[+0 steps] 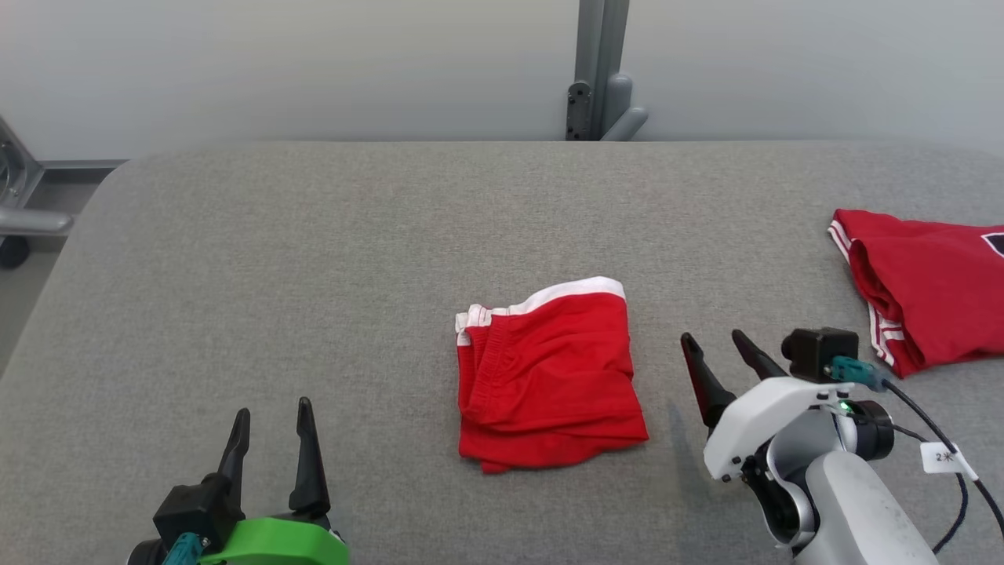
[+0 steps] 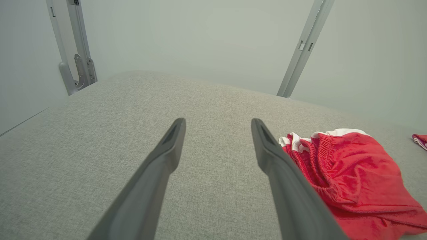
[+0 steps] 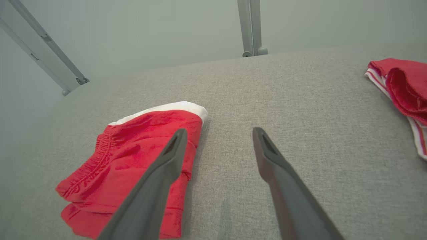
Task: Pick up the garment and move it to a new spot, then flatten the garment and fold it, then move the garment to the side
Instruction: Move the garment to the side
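The garment [image 1: 549,373] is a pair of red shorts with white trim, folded into a rough square at the middle of the grey table. It also appears at the right of the left wrist view [image 2: 353,176] and at the left of the right wrist view [image 3: 133,160]. My left gripper [image 1: 273,412] stands open near the front edge, well to the garment's left, with nothing between its fingers [image 2: 166,156]. My right gripper [image 1: 714,339] is open too, just right of the garment and apart from it, its fingers [image 3: 267,156] empty.
A second red garment [image 1: 925,290] with white stripes lies at the table's right edge, also seen in the right wrist view [image 3: 403,86]. A grey metal post [image 1: 600,71] rises behind the table's far edge. The grey table [image 1: 274,259] is bare cloth to the left.
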Robot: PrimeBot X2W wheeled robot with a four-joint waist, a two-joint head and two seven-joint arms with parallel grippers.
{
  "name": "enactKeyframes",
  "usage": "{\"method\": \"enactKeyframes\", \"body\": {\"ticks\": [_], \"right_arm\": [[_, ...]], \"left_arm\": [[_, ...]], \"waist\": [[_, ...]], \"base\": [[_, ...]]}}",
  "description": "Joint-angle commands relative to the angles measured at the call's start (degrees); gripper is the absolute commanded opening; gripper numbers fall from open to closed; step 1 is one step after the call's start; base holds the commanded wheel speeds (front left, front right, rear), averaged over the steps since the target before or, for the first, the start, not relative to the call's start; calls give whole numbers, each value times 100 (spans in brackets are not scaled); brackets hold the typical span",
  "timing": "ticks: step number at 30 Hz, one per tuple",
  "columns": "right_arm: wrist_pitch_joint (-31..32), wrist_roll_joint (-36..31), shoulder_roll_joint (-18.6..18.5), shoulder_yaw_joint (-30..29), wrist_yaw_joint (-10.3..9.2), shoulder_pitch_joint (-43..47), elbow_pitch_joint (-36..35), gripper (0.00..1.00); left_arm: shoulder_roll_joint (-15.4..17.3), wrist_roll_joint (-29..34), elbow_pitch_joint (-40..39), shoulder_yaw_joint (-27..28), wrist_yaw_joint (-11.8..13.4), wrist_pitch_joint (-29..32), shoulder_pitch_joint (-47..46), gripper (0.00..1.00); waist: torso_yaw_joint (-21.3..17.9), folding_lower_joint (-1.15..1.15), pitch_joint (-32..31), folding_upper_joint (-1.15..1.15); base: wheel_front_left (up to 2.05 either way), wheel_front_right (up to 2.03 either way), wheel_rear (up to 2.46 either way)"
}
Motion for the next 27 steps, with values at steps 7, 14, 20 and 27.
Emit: {"method": "enactKeyframes", "body": {"ticks": [7,14,20,27], "right_arm": [[906,756,-234,349,-1,-652,795,100],[1364,1516,-459,570,0,-1097,1520,100],[1559,2007,-537,667,0,-1416,2100,100],[1511,2535,-548,923,-1,-1654,2422,24]], "left_arm": [[-1,-56,54,-18,-24,-2,-174,100],[-17,-70,56,-70,-16,-2,-229,100],[-28,-67,107,-60,-46,-2,-304,100],[-39,-44,111,-28,-48,-2,-338,100]], "waist": [[471,0,168,41],[785,0,292,41],[962,0,399,41],[1002,0,464,41]], "base": [[0,0,0],[0,0,0],[0,0,0],[0,0,0]]}}
